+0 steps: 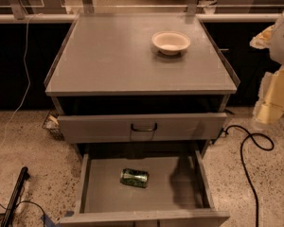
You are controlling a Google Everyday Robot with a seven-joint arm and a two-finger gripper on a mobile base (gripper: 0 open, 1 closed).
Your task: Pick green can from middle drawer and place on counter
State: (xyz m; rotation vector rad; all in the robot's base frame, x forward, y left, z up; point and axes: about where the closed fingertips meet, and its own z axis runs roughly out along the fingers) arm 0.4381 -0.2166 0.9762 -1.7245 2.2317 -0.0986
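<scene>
Camera view: the counter [109, 56] fills the upper middle. A white bowl [171, 42] stands upright on it near the back right corner, well apart from the front edge.

Below the counter's front edge is a grey drawer front with a dark loop handle [143, 126], pulled out only a little. Beneath that, the middle drawer [106, 195] is drawn far out toward the camera, and its bare floor shows between low side walls.

The green can [134, 177] lies on its side on that floor. It sits about midway between the drawer's left and right walls, a touch left of centre, and touches neither wall. A dark shadow falls on the drawer floor to its right.

The gripper [273, 96] shows as pale, yellowish shapes beyond the counter's right edge, about level with the front right corner. It is well apart from the can and the drawer, and holds nothing that can be seen. It is released, wide open.

A black cable [248, 143] loops over the speckled floor [274, 183] on the right of the cabinet.
</scene>
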